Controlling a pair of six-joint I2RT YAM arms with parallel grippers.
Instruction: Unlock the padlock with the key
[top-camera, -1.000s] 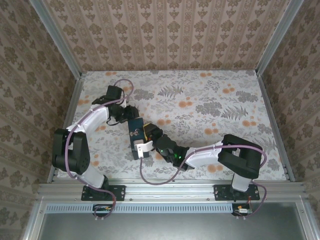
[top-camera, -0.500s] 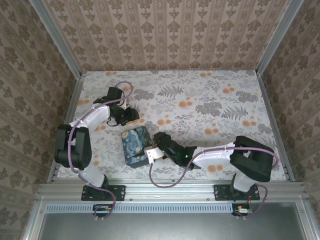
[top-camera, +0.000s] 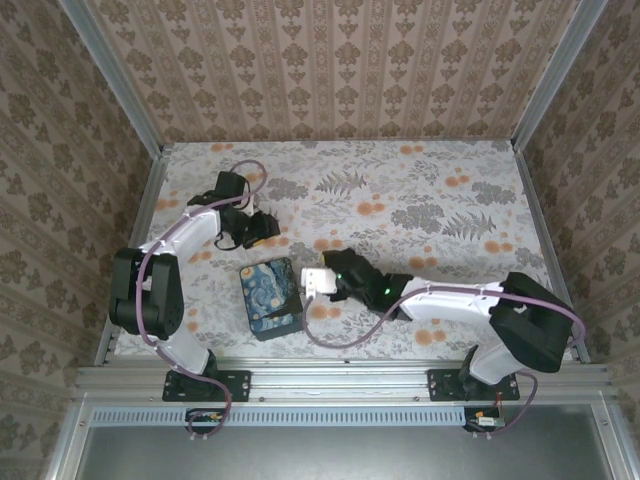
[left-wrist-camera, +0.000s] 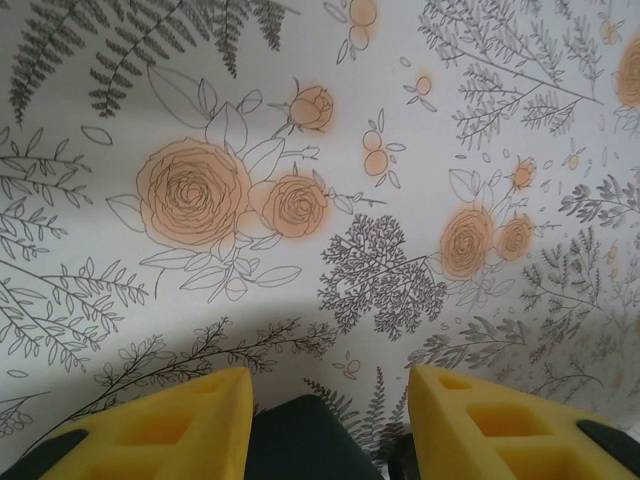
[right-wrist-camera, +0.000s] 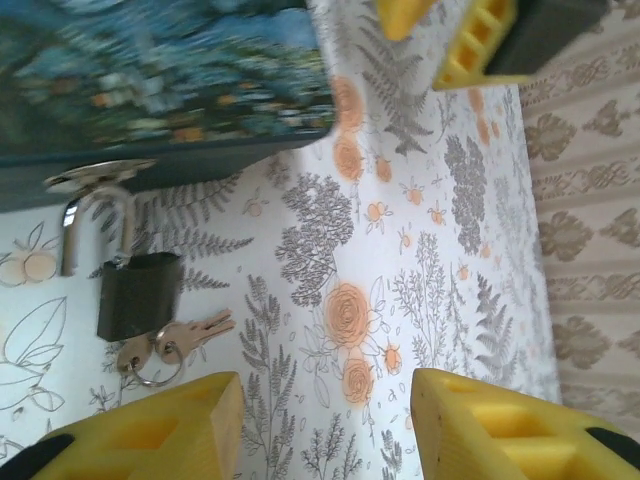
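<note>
The padlock (right-wrist-camera: 138, 296) lies flat on the flowered tablecloth (right-wrist-camera: 420, 250), just beside the long side of the dark blue box (right-wrist-camera: 160, 75) with the swirled night-sky print. Its body is a small, dark grey, nearly square block. A silvery U-shaped shackle (right-wrist-camera: 90, 222) rises from it and passes through a bright metal hasp (right-wrist-camera: 98, 176) on the box's side wall. The shackle looks open, though the blur leaves this unsure.

At the padlock's far end from the shackle sits a thin key ring (right-wrist-camera: 152, 368) touching the body. The key (right-wrist-camera: 196, 331) is a small pale metal one that lies on the cloth, its blade pointing away from the lock. A second key head shows close under the body; whether it sits in the keyhole cannot be told.

The right gripper (right-wrist-camera: 325, 395) hovers above the cloth, near the padlock, with its yellow fingers (right-wrist-camera: 150, 430) part open and nothing between them. From above it sits just beside the box's right edge.

The left gripper (left-wrist-camera: 330, 385) is well apart from the box, over bare tablecloth, its jaws also part open and holding nothing.
</note>
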